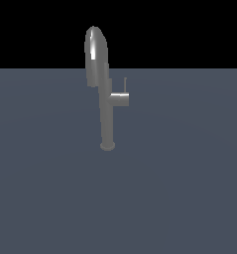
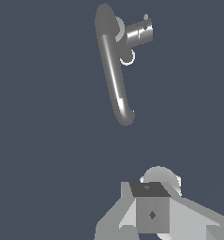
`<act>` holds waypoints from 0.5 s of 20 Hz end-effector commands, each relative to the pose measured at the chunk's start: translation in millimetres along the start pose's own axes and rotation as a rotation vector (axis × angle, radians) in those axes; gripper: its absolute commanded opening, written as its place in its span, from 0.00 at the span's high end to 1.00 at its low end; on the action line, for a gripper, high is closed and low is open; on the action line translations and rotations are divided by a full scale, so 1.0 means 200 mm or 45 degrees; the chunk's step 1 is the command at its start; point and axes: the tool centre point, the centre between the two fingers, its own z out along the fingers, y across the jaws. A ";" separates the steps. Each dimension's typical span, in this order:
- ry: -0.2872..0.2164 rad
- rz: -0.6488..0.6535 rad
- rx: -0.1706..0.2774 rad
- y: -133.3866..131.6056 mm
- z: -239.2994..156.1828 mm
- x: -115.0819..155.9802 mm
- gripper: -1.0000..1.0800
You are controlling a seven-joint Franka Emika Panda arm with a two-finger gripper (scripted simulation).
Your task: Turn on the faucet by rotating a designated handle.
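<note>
The faucet [image 1: 106,119] stands upright on a small round base, its broad arched spout [image 1: 95,54] rising above the stem. A stubby cylinder [image 1: 119,99] branches toward the exterior view's right, and the handle [image 1: 125,84], a thin rod, stands up from its end. No arm shows in the exterior view. The wrist view looks down on the faucet [image 2: 114,70], the cylinder [image 2: 139,32] seen from the side and the handle [image 2: 145,17] nearly end-on. Pale grey blocks of my gripper [image 2: 151,211] fill that picture's edge, well apart from the faucet. Separate fingers cannot be made out.
A flat dark blue-grey floor [image 1: 50,188] spreads around the faucet in both views. Black background lies behind it in the exterior view.
</note>
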 end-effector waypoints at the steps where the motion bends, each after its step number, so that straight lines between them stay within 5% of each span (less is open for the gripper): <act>1: -0.050 0.056 0.053 -0.01 0.00 0.07 1.00; 10: -0.237 0.260 0.252 -0.04 0.03 0.34 1.00</act>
